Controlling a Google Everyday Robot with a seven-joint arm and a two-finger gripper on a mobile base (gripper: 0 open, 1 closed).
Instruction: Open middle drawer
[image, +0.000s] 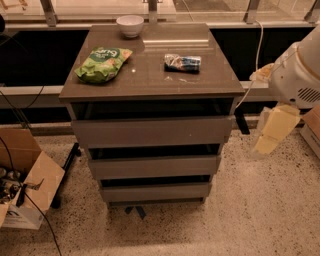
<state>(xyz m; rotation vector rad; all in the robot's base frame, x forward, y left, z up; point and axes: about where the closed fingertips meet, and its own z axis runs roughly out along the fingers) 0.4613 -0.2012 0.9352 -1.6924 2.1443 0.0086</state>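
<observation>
The grey-brown cabinet (150, 75) has three stacked drawers with flat fronts. The middle drawer (154, 166) is the second front, with a dark gap above it. The top drawer (152, 131) has a taller front and the bottom drawer (155, 191) sits lowest. My gripper (272, 131), cream-coloured, hangs from the white arm (297, 70) to the right of the cabinet. It is higher than the cabinet top, apart from the cabinet and touching nothing.
On the cabinet top lie a green snack bag (102, 63), a small blue-and-silver can (183, 62) and a white bowl (130, 25). An open cardboard box (25, 180) with cables stands on the floor at left. A railing and dark panels run behind.
</observation>
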